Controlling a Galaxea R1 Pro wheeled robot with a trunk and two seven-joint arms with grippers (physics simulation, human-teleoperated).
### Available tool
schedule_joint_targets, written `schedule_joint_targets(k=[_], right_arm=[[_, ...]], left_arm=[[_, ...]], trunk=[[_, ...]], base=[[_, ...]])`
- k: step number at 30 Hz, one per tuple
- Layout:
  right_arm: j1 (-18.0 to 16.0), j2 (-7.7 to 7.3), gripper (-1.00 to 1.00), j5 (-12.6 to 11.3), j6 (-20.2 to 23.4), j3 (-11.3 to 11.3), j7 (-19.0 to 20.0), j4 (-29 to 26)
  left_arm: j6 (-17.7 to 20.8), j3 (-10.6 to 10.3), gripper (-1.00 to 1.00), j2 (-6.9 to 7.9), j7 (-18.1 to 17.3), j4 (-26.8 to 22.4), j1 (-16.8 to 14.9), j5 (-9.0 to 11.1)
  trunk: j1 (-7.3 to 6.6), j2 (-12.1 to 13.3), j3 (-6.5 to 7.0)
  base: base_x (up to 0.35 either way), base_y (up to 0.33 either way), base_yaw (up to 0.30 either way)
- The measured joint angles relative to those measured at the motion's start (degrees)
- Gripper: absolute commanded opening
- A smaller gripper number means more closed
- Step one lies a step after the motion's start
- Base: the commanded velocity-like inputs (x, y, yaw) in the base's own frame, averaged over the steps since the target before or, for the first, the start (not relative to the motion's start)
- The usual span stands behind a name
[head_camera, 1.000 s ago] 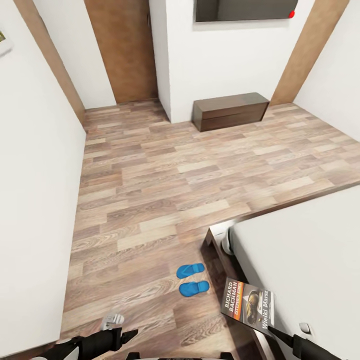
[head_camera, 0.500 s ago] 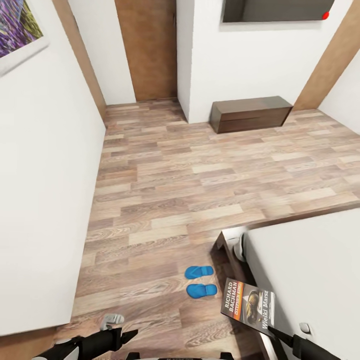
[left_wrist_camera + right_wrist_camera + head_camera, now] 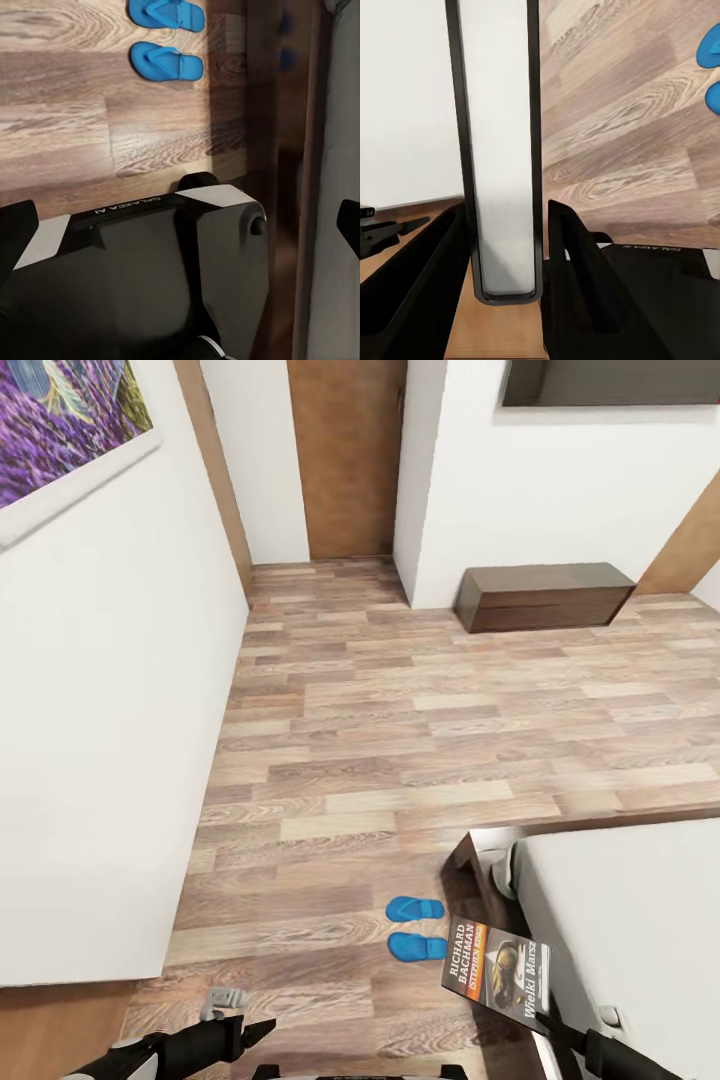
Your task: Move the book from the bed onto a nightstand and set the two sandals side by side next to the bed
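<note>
The right end effector (image 3: 548, 1022) is pinched shut on the book (image 3: 496, 968), gripping it by its lower edge so it sticks up over the edge of the bed (image 3: 640, 920). In the right wrist view the book (image 3: 501, 150) looks like a thin pale slab between two black fingers (image 3: 577, 277). The book is thin and light, and its paper cover may bend or slip, so a grip near the spine looks safest to me. Its cover is dark with an orange band and white letters. The left end effector (image 3: 262, 1028) hangs low over the floor (image 3: 400, 740), and it is open. The two sandals (image 3: 416, 928) lie flat on the floor side by side, just beside the corner of the bed. They are bright blue, small and probably soft and bendy, so they should be easy to lift by the sole edge. The floor is brown wood planks with a wavy grain. The bed has a smooth pale grey mattress on a dark frame. A long dark brown cabinet (image 3: 545, 596) stands by the far white wall.
</note>
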Motion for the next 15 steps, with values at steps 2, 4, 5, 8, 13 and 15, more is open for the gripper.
schedule_joint_targets(k=[2, 4, 5, 8, 13, 15], right_arm=[[0.00, 0.00, -1.00, 0.01, 0.00, 0.01, 0.01, 0.00], [0.00, 0.00, -1.00, 0.03, 0.00, 0.01, 0.01, 0.00], [0.00, 0.00, -1.00, 0.01, 0.00, 0.00, 0.00, 0.00], [0.00, 0.00, -1.00, 0.04, 0.00, 0.01, -0.01, 0.00], [0.00, 0.00, -1.00, 0.02, 0.00, 0.00, -0.02, 0.00], [0.00, 0.00, -1.00, 0.03, 0.00, 0.01, -0.05, 0.00]], left_arm=[[0.01, 0.00, 1.00, 0.00, -0.01, 0.00, 0.00, 0.00], [0.00, 0.00, 1.00, -0.04, -0.03, 0.00, 0.00, 0.00], [0.00, 0.00, 1.00, -0.06, -0.03, 0.00, 0.00, 0.00], [0.01, 0.00, 1.00, -0.08, -0.04, 0.00, 0.06, -0.03], [0.07, -0.16, 1.00, -0.86, 0.00, -0.06, 0.23, -0.49], [0.09, -0.26, 1.00, -1.13, 0.01, -0.08, 1.01, -1.59]], trunk=[[0.00, 0.00, 0.00], [0.00, 0.00, 0.00], [0.00, 0.00, 0.00], [0.00, 0.00, 0.00], [0.00, 0.00, 0.00], [0.00, 0.00, 0.00]], base=[[0.000, 0.000, 0.232], [0.000, 0.000, 0.232], [0.000, 0.000, 0.232], [0.000, 0.000, 0.232], [0.000, 0.000, 0.233], [0.000, 0.000, 0.232]])
